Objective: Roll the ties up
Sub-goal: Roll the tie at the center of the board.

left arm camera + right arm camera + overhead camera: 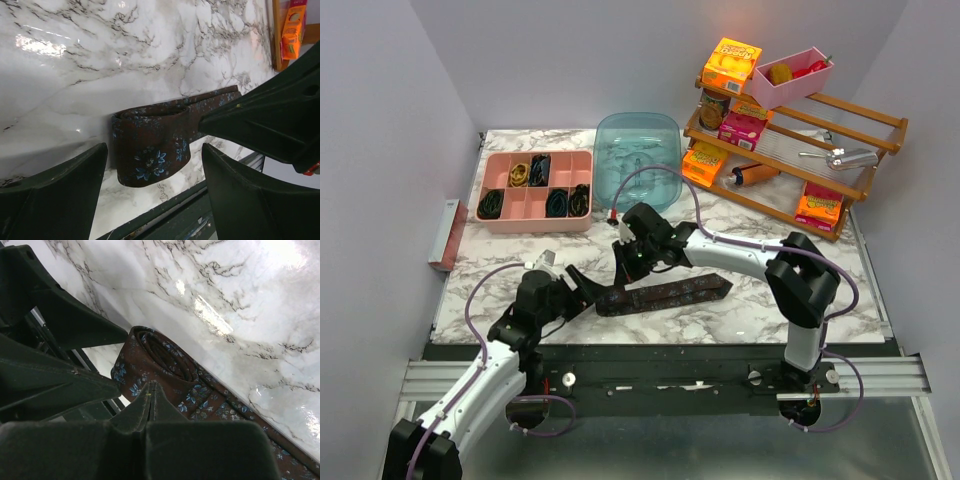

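Wide-open left gripper (153, 148) straddles the rolled left end of the dark brown floral fabric tie (147, 167); closed, empty right gripper (150, 388) alongside.

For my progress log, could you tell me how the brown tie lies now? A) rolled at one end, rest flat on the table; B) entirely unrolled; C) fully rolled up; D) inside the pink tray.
A: the tie has a coil at one end, its tail flat on the table.
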Available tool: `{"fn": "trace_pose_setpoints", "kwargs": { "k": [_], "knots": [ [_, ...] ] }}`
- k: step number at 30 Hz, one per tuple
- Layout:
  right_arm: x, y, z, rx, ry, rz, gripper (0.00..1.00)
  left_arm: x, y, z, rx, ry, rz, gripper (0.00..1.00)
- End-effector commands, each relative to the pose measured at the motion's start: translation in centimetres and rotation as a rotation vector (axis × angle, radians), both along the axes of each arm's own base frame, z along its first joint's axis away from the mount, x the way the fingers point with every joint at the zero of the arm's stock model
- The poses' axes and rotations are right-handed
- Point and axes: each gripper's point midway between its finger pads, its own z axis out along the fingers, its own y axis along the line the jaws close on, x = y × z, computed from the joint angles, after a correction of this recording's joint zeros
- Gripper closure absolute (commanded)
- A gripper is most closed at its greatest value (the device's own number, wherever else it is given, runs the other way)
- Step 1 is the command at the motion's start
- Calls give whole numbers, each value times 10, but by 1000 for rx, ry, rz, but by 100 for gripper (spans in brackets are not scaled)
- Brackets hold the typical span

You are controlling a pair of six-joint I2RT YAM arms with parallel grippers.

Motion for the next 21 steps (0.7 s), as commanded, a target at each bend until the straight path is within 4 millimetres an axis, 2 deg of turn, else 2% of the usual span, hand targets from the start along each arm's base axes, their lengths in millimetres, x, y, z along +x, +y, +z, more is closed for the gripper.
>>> {"fn": "trace_pose_setpoints", "kwargs": {
  "k": [1, 11, 16, 17, 21],
  "knots": [
    [-3, 10, -5, 9, 6, 35, 98, -4, -7, -1, -48, -3, -34, 17],
    [-14, -6, -32, -45, 46, 20, 98, -12, -6, -23, -54, 44, -32, 25],
    [-19, -12, -42, -56, 67, 4, 98, -7, -13, -15, -103, -1, -44, 30],
    [-20, -13, -44, -61, 68, 1, 98, -11, -12, -23, -101, 17, -43, 31],
    [-20, -20, -49, -85, 66, -24, 98, -11, -16, -21, -119, 4, -62, 35]
  ]
}}
